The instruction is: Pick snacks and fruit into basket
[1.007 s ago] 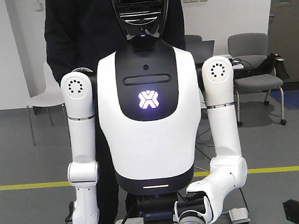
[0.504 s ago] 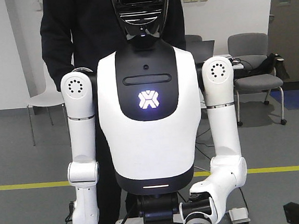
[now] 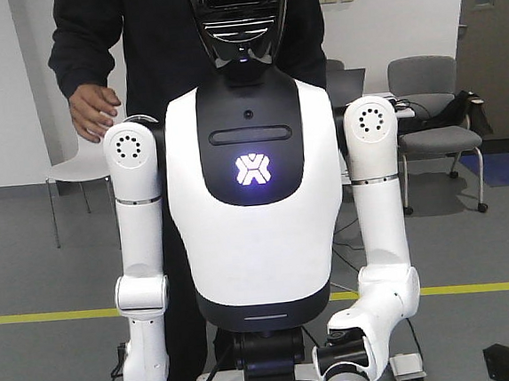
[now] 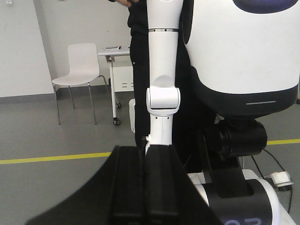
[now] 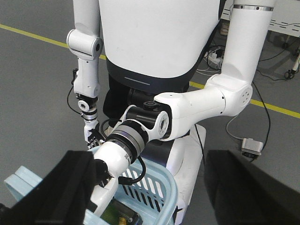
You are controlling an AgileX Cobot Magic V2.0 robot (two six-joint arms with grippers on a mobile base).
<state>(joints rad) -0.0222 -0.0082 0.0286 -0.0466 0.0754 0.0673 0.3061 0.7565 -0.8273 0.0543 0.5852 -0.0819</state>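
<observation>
Nearest, right fingers (image 5: 75,183) spread wide apart, dark and blurred, holding nothing, framing a pale blue basket (image 5: 159,187) with something green and yellow inside, too hidden to name. Left fingers (image 4: 157,187) pressed together, empty. Beyond, white humanoid robot (image 5: 154,37) with one forearm (image 5: 112,159) reaching into the basket; person in black (image 3: 134,40) behind.

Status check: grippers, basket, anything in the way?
Left gripper shut, nothing held. Right gripper open, facing light-blue basket. Humanoid robot's arm inside basket, in the way. Contents unclear.
</observation>
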